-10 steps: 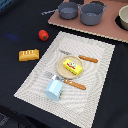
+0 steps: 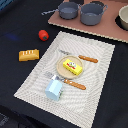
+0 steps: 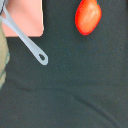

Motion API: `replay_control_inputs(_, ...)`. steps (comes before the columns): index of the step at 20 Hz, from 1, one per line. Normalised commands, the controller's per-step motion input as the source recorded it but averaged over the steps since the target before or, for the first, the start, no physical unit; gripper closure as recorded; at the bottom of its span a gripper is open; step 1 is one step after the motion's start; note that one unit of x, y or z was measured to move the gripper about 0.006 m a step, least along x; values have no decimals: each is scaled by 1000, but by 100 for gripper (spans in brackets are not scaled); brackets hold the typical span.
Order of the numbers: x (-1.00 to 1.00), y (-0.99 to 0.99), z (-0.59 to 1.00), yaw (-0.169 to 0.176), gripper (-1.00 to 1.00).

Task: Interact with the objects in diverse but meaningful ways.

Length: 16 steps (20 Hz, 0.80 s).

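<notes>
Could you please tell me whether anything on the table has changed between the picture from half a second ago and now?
Nothing visibly changed. The yellow butter block on the round tan plate, the pale blue carton, the orange-yellow bread loaf, the small red ball-like food and the grey pots lie where they were. The gripper is not in view.

A bright yellow butter block (image 2: 73,66) with red print sits against a tan round plate (image 2: 63,69), a finely striped cream placemat (image 2: 95,75), black tablecloth (image 2: 15,25), glossy red ball-like food (image 2: 43,35), orange-yellow bread loaf (image 2: 28,55), pale blue carton (image 2: 54,89) and grey pots (image 2: 92,13).
</notes>
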Motion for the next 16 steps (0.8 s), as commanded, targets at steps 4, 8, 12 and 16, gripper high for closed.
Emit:
replay_control_inputs(4,94,-199,-556,-31,-100)
replay_control_inputs(8,-6,-359,-778,-53,-100)
replay_control_inputs(12,-146,-234,-607,-59,-100)
replay_control_inputs(16,-325,-61,-469,-91,-100)
